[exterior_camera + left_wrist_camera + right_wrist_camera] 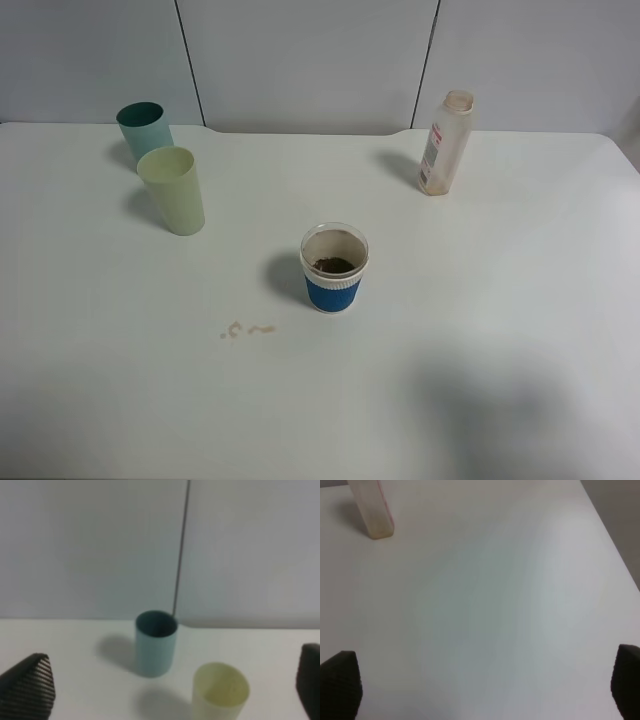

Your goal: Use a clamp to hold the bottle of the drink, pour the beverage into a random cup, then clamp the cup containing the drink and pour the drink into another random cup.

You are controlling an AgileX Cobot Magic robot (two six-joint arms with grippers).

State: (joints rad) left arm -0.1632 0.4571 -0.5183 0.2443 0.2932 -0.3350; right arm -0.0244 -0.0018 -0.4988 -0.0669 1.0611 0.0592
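The bottle (445, 143) stands capless at the back right of the white table (520, 300), and it looks empty; its base shows in the right wrist view (372, 510). The pale yellow-green cup (172, 190) stands at the left, also seen in the left wrist view (220, 692). At the table's middle, the blue-sleeved paper cup (334, 267) holds dark brown drink (334, 265). Neither gripper appears in the high view. My left gripper (167, 692) is open, with the yellow-green cup ahead between its fingertips (27, 685). My right gripper (485, 690) is open over bare table.
A teal tumbler (144, 131) stands just behind the yellow-green cup, also seen in the left wrist view (156, 642). A small brownish spill (245, 329) marks the table left of the paper cup. A grey panelled wall (300, 60) backs the table.
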